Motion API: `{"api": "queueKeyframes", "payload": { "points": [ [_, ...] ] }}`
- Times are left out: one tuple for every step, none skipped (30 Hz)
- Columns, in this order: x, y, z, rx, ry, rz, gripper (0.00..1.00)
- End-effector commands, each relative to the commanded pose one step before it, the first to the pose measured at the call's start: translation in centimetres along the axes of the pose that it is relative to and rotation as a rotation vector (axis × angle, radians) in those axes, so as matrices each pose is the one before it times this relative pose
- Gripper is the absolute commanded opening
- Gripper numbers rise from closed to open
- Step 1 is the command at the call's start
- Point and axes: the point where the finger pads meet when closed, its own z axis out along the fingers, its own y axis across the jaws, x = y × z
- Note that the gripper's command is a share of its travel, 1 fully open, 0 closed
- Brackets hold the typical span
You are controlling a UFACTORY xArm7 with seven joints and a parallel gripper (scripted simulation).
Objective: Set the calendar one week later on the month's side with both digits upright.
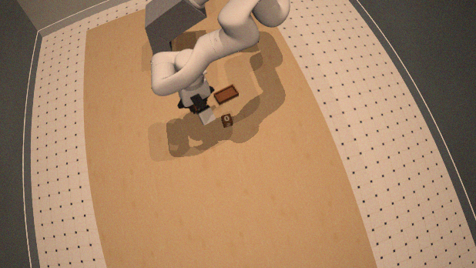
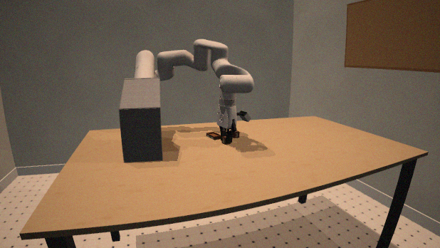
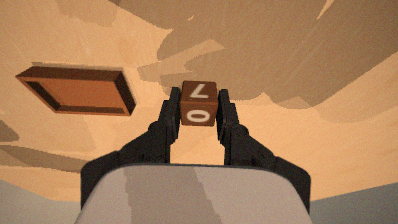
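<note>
A brown cube (image 3: 199, 103) stands between the fingers of my gripper (image 3: 199, 99) in the wrist view, showing a 7 and a 0. The fingers stand a little apart from its sides, so the gripper is open around it. The gripper (image 2: 225, 138) reaches straight down to the table top. In the overhead view the arm hides this cube. A second brown cube (image 1: 226, 120) lies on the table just beside the gripper, with a 0 on top; it also shows in the side view (image 2: 235, 135). The brown tray (image 1: 226, 95) (image 3: 77, 91) lies flat and empty next to the gripper.
A big grey box (image 2: 140, 121) stands on the table at the arm's base, well away from the tray (image 2: 213, 135).
</note>
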Motion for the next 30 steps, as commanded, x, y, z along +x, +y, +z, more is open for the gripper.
{"api": "queueKeyframes", "payload": {
  "points": [
    [0.053, 0.112, -0.163, -0.00291, 0.00155, -0.00010, 0.41],
    [0.000, 0.000, 0.000, 0.00000, 0.00000, 0.00000, 0.45],
    [0.000, 0.000, 0.000, 0.00000, 0.00000, 0.00000, 0.45],
    [0.000, 0.000, 0.000, 0.00000, 0.00000, 0.00000, 0.45],
    [0.000, 0.000, 0.000, 0.00000, 0.00000, 0.00000, 0.49],
    [0.000, 0.000, 0.000, 0.00000, 0.00000, 0.00000, 0.49],
    [0.000, 0.000, 0.000, 0.00000, 0.00000, 0.00000, 0.49],
    [0.000, 0.000, 0.000, 0.00000, 0.00000, 0.00000, 0.49],
    [0.000, 0.000, 0.000, 0.00000, 0.00000, 0.00000, 0.49],
    [0.000, 0.000, 0.000, 0.00000, 0.00000, 0.00000, 0.49],
    [0.000, 0.000, 0.000, 0.00000, 0.00000, 0.00000, 0.49],
    [0.000, 0.000, 0.000, 0.00000, 0.00000, 0.00000, 0.49],
    [0.000, 0.000, 0.000, 0.00000, 0.00000, 0.00000, 0.49],
    [0.000, 0.000, -0.003, 0.00000, 0.00000, 0.00000, 0.49],
    [0.000, 0.000, 0.000, 0.00000, 0.00000, 0.00000, 0.49],
    [0.000, 0.000, 0.000, 0.00000, 0.00000, 0.00000, 0.49],
    [0.000, 0.000, -0.022, 0.00000, 0.00000, 0.00000, 0.49],
    [0.000, 0.000, -0.056, 0.00000, 0.00000, 0.00000, 0.49],
    [0.000, 0.000, -0.101, 0.00000, 0.00000, 0.00000, 0.49],
    [0.000, 0.000, -0.154, 0.00000, 0.00000, 0.00001, 0.49],
    [-0.001, -0.001, -0.212, 0.00000, 0.00001, 0.00001, 0.49],
    [0.000, 0.000, -0.270, 0.00000, 0.00000, -0.00001, 0.49],
    [0.000, 0.000, -0.328, 0.00000, 0.00000, 0.00000, 0.49],
    [0.000, 0.000, -0.382, 0.00000, 0.00000, 0.00001, 0.49],
    [0.000, 0.000, -0.431, 0.00000, 0.00000, 0.00000, 0.49],
    [0.000, 0.000, -0.473, 0.00000, 0.00000, 0.00000, 0.49],
    [0.000, 0.000, -0.508, 0.00000, 0.00000, 0.00000, 0.49],
    [0.000, 0.000, -0.534, 0.00000, 0.00000, 0.00000, 0.49],
    [0.002, 0.001, -0.549, 0.00000, -0.00001, -0.00005, 0.49],
    [0.000, 0.000, -0.557, 0.00000, 0.00000, 0.00000, 0.49]
  ]
}}
